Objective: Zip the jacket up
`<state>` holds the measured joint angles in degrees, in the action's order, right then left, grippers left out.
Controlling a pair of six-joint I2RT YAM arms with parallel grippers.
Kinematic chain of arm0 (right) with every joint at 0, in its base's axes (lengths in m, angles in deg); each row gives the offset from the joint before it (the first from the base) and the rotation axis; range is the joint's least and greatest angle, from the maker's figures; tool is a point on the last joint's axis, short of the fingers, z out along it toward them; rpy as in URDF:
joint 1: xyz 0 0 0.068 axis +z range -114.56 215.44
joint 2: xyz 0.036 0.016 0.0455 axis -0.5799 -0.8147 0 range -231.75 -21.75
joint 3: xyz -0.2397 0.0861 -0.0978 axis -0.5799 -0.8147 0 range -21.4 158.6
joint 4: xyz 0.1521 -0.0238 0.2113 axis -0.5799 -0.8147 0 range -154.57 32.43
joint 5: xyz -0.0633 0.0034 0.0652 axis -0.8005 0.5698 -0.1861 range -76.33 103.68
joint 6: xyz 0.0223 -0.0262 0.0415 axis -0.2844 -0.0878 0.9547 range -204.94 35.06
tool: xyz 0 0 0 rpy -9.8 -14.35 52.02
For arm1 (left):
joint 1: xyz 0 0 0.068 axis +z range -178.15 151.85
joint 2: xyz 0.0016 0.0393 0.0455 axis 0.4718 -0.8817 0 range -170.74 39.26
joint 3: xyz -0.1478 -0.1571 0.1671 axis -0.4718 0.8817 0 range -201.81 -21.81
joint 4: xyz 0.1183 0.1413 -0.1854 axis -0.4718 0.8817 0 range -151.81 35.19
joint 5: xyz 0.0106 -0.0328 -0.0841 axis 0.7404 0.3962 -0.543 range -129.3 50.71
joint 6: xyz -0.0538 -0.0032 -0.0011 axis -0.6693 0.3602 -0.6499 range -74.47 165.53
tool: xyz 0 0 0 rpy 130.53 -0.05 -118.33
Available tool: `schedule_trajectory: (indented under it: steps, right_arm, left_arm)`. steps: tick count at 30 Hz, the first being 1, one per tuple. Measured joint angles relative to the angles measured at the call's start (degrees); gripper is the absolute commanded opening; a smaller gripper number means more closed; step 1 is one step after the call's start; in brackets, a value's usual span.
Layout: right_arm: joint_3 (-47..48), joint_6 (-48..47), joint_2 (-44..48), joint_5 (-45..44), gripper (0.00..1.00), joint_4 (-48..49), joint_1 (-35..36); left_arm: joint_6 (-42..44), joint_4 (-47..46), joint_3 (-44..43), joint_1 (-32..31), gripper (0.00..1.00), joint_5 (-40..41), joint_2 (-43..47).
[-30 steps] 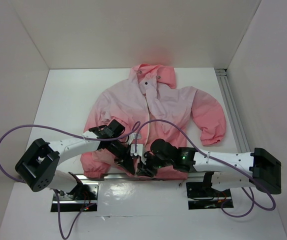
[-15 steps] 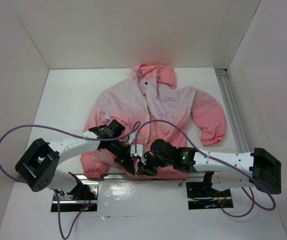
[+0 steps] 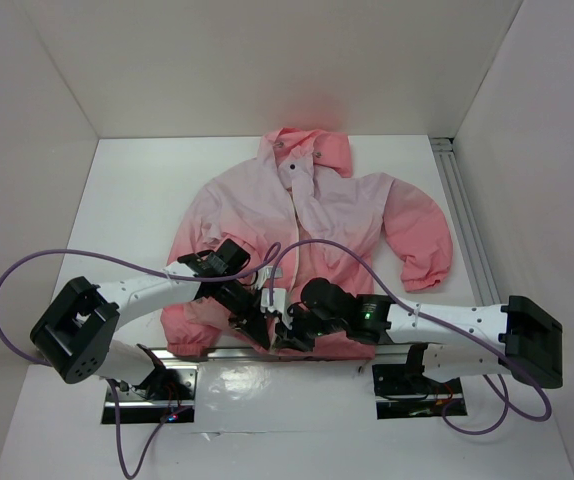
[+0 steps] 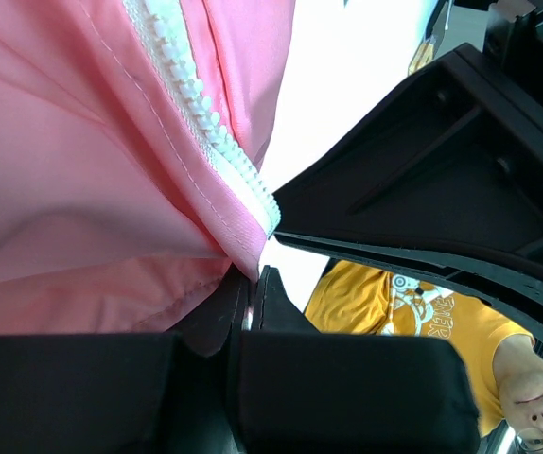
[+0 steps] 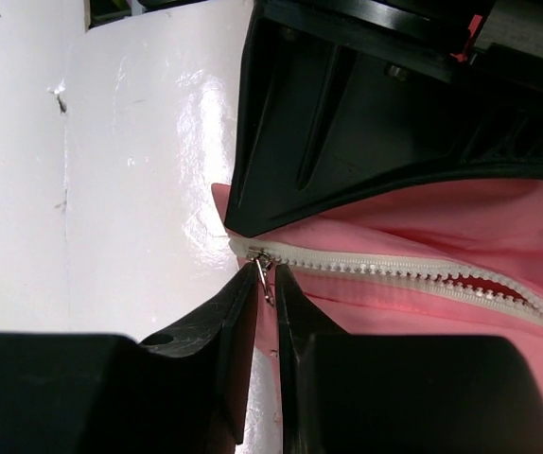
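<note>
The jacket lies flat on the desk, front up, hood away from the arms and hem at the near edge, where both arms meet at the bottom of the zipper. The left pincer is closed on the pink hem corner just beside the white zipper teeth. The right pincer is pinched narrow on the small metal pull tab, which hangs from the slider at the very bottom of the track. Further along the track, the two rows of teeth look parted, so the zipping seems barely begun.

To do this step well, the left arm should act as an anchor, holding the hem down and slightly toward the bases so the track stays taut. The right arm should then draw the tab straight along the line of teeth toward the hood, low over the fabric, without twisting sideways. The tab is tiny and the grip on it is slight, so a slow, steady pull suits best. Loose fabric beside the teeth could catch in the slider.
</note>
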<state>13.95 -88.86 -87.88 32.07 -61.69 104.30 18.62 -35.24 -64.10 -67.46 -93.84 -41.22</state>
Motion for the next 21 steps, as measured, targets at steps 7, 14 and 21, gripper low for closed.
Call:
schedule_trajectory:
  steps: [7,14,21]
  right_arm:
    - [0.0,0.02,0.0,-1.09,0.2,-0.15,0.02]
    - [0.0,0.2,0.0,-1.51,0.15,-0.22,0.04]
    - [0.0,0.46,0.02,-1.88,0.0,-0.57,0.17]
  left_arm:
    - [0.02,0.0,-0.22,0.0,0.0,-0.24,0.0]
    - [0.02,-0.04,-0.28,0.0,0.0,-0.39,0.0]
    - [0.02,-0.24,-0.28,0.0,0.0,-0.37,0.0]
